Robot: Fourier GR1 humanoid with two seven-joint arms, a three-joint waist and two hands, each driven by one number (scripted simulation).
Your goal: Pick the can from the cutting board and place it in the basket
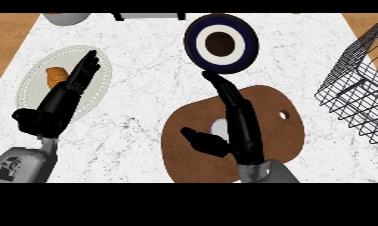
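1. Can (218,128) sits on the cutting board (280,140), left of the board's middle, and shows only as a pale patch between the right hand's thumb and palm; most of it is hidden.
2. Right hand (240,120) lies over the board with its fingers (221,87) bent at the knuckles, held together and pointing to the upper left, the thumb (201,141) spread out to the left. Nothing is pinched yet; whether the palm touches the can cannot be told.
3. Left hand (63,100) rests at the left, fingers straight and close together, over a white plate (29,80) that carries an orange food piece (55,76).
4. Handling, as a judgement: a can is likely stiff, smooth and round, so it may slip or roll if tipped. It probably takes a grip well around its side wall, thumb opposite fingers, kept upright.
5. Basket (353,87) is open wire at the right edge, well apart from the board. Its rim looks raised, so the can likely needs lifting over it before release.
6. Surface is white marbled counter (140,65), with wood showing at the far corners.
7. A dark blue plate (221,43) with a white ring lies just beyond the board, and other ware shows partly at the top edge. The path from board to basket looks open.
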